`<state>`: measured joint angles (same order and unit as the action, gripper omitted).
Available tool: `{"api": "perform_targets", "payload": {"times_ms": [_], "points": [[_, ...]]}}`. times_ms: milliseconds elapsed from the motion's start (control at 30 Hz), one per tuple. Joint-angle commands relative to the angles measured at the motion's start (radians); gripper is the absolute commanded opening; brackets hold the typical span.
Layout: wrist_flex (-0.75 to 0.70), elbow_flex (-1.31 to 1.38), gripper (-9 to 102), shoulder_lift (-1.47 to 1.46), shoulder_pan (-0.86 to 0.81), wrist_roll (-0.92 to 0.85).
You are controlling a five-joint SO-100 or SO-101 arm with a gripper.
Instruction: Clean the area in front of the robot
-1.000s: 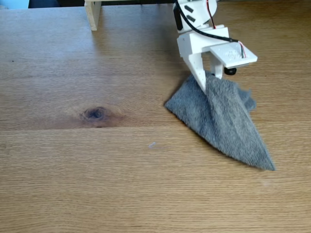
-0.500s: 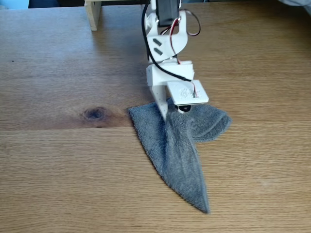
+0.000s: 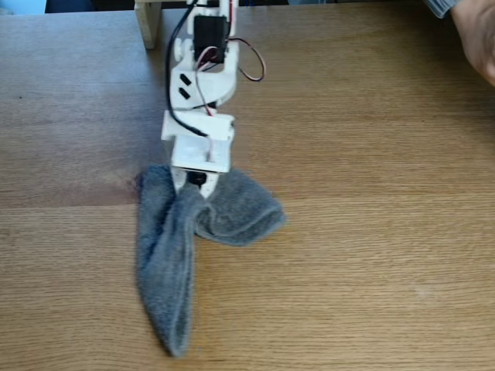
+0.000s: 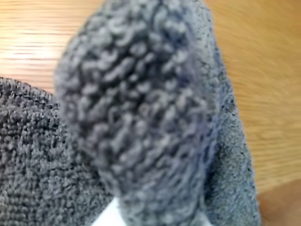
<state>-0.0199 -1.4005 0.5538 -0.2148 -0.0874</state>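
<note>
Grey cloth lies bunched on the oak table, one long fold trailing toward the near edge. White arm reaches down onto the cloth's far end, its gripper pinched shut on a ridge of terry. A hand shows far right of the arm

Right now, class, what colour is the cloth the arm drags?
Grey, with a looped terry texture; the cloth shows best in the wrist view.
</note>
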Motion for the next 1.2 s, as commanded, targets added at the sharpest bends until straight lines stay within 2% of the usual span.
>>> {"api": "perform_targets", "payload": {"times_ms": [0, 167, 433, 633, 733, 833, 933, 1033, 1167], "points": [[-0.075, 0.052, 0, 0.098, -0.029, -0.002], [-0.158, 0.044, 0, 0.130, 0.098, 0.064], [-0.124, 0.052, 0, 0.218, 0.379, 0.101], [-0.077, 0.044, 0, 0.256, 0.503, 0.124], [0.032, 0.052, 0, 0.201, 0.518, 0.100], [0.206, 0.055, 0, 0.109, 0.503, -0.020], [0.301, 0.071, 0, 0.026, 0.471, -0.143], [0.265, 0.166, 0, -0.071, 0.417, -0.213], [0.104, 0.342, 0, -0.172, 0.321, -0.239]]}}
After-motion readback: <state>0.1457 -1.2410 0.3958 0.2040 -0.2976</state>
